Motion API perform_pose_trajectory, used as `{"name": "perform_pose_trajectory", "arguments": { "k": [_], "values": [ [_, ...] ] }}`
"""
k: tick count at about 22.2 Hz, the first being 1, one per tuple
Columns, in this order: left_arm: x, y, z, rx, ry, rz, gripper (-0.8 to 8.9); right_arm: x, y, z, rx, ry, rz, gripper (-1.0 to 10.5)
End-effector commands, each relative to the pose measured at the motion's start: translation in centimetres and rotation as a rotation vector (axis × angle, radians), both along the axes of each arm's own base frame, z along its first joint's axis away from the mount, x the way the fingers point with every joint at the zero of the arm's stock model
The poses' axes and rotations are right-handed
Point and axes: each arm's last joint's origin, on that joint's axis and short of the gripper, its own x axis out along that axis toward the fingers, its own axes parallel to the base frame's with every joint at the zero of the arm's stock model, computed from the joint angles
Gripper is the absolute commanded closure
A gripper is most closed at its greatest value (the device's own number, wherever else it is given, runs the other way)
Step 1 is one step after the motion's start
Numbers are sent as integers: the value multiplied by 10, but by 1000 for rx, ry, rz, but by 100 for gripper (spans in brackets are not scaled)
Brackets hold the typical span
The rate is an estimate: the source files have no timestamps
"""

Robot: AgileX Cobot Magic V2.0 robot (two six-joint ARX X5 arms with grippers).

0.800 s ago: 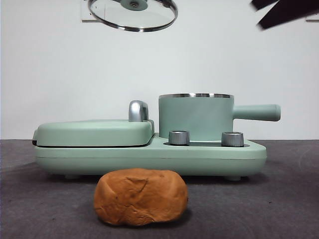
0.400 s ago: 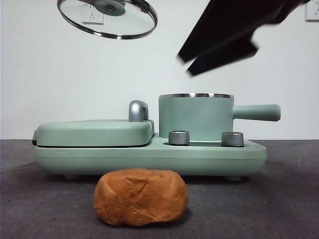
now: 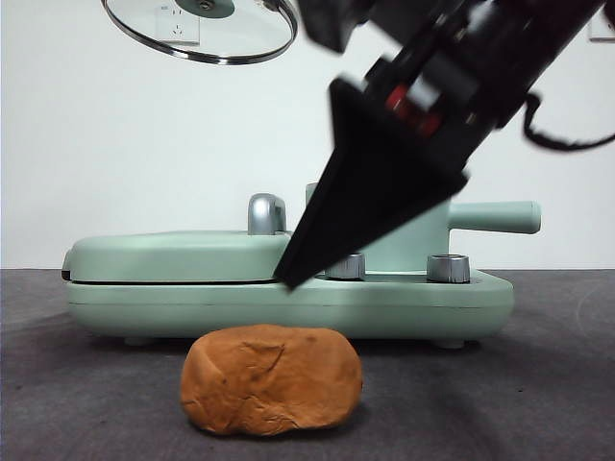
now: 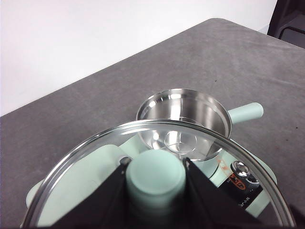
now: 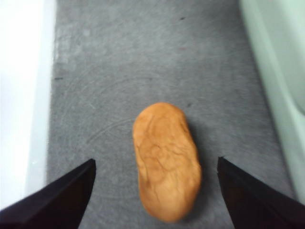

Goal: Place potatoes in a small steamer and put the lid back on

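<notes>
A potato is seen on the table before the small steamer (image 4: 183,121), long axis running between the spread jaws of the right gripper (image 5: 155,200) above; the lid (image 4: 143,181) is clamped aloft by the left gripper (image 4: 155,183).

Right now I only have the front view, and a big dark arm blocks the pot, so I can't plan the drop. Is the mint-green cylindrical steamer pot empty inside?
Observer: Yes. The left wrist view shows the small steamer with a bare steel bottom.
Operator: What holds the clear glass lid up?
Observer: The left gripper, shut on the lid by its mint knob.
Operator: And the dark arm?
Observer: That is the right gripper, jaws open, lined up either side of the lumpy orange-brown potato.
</notes>
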Motion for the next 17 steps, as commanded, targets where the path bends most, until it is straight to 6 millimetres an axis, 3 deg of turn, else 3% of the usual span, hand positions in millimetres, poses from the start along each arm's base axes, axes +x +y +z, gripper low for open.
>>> {"name": "perform_pose_trajectory", "arguments": {
  "k": [1, 8, 11, 13, 17],
  "values": [
    [-1, 0, 9, -32, -36, -3, 803, 2, 13, -7, -16, -28, 24, 540],
    [-1, 0, 9, -29, -37, 23, 803, 2, 30, -30, -64, -37, 39, 554],
    [-1, 0, 9, -29, -37, 24, 803, 2, 31, -36, -81, -16, 34, 667],
    [-1, 0, 9, -29, -37, 24, 803, 2, 31, -35, -81, -2, 3, 752],
    [-1, 0, 10, -33, -43, 24, 803, 1, 16, -11, -66, -22, -85, 756]
  ]
}}
